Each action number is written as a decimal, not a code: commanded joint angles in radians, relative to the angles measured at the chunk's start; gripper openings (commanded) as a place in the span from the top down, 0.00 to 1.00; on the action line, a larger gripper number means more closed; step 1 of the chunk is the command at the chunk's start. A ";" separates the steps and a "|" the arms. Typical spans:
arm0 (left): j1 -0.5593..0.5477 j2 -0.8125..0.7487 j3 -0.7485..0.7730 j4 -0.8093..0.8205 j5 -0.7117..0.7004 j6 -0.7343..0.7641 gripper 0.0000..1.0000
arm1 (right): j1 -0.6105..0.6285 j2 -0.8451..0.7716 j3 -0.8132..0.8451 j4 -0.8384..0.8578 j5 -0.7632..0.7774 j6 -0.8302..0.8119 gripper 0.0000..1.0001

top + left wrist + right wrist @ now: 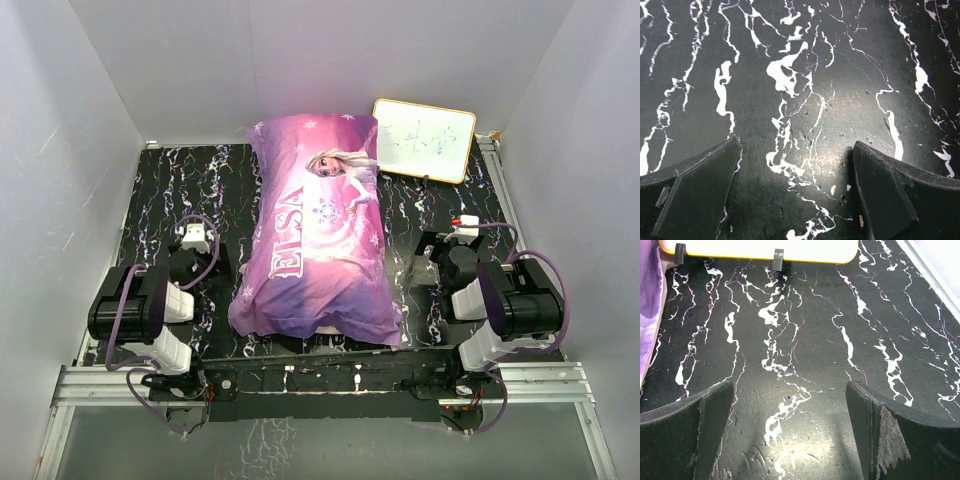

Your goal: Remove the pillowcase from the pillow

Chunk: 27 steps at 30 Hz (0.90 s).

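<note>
The purple-pink pillowcase (315, 235) with the Elsa print and white "ELSA" lettering lies lengthwise in the middle of the black marbled table (170, 180), stuffed full. The pillow is inside it; only a thin white sliver (328, 339) shows at the near end. My left gripper (196, 240) rests left of the pillowcase, open and empty over bare table in the left wrist view (795, 145). My right gripper (462, 235) rests right of it, open and empty (789, 385). The pillowcase edge (649, 305) shows at the left of the right wrist view.
A small yellow-framed whiteboard (424, 139) leans at the back right, next to the pillowcase's far corner; its lower edge shows in the right wrist view (760, 247). White walls enclose the table on three sides. A metal rail (320, 385) runs along the near edge.
</note>
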 commanded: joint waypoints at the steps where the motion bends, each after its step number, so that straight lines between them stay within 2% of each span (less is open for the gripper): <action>1: 0.000 -0.004 -0.008 0.185 -0.055 0.009 0.03 | -0.004 -0.006 0.008 0.054 0.013 0.004 0.02; 7: -0.001 -0.112 0.094 -0.097 -0.078 -0.001 0.03 | -0.004 -0.006 0.008 0.054 0.012 0.005 0.02; 14: 0.000 -0.170 0.131 -0.156 -0.091 -0.001 0.03 | -0.004 -0.009 0.005 0.065 0.007 0.002 0.02; 16: 0.000 -0.179 0.174 -0.245 0.013 0.062 0.03 | -0.004 -0.047 0.028 0.003 0.013 -0.005 0.02; 18: 0.000 -0.198 0.240 -0.382 0.171 0.168 0.03 | -0.004 -0.128 0.104 -0.209 0.047 0.018 0.02; 20: -0.001 -0.221 0.327 -0.522 0.278 0.170 0.03 | -0.004 -0.189 0.197 -0.378 0.111 0.051 0.02; 22: 0.000 -0.237 0.442 -0.722 0.354 0.175 0.03 | -0.003 -0.236 0.249 -0.450 0.201 0.125 0.02; 24: -0.001 -0.235 0.555 -0.924 0.440 0.201 0.03 | -0.006 -0.294 0.257 -0.455 0.244 0.172 0.02; 26: -0.001 -0.247 0.649 -1.082 0.542 0.232 0.03 | -0.020 -0.353 0.272 -0.462 0.229 0.190 0.02; 27: 0.000 -0.262 0.682 -1.172 0.597 0.252 0.03 | -0.027 -0.369 0.297 -0.536 0.234 0.232 0.02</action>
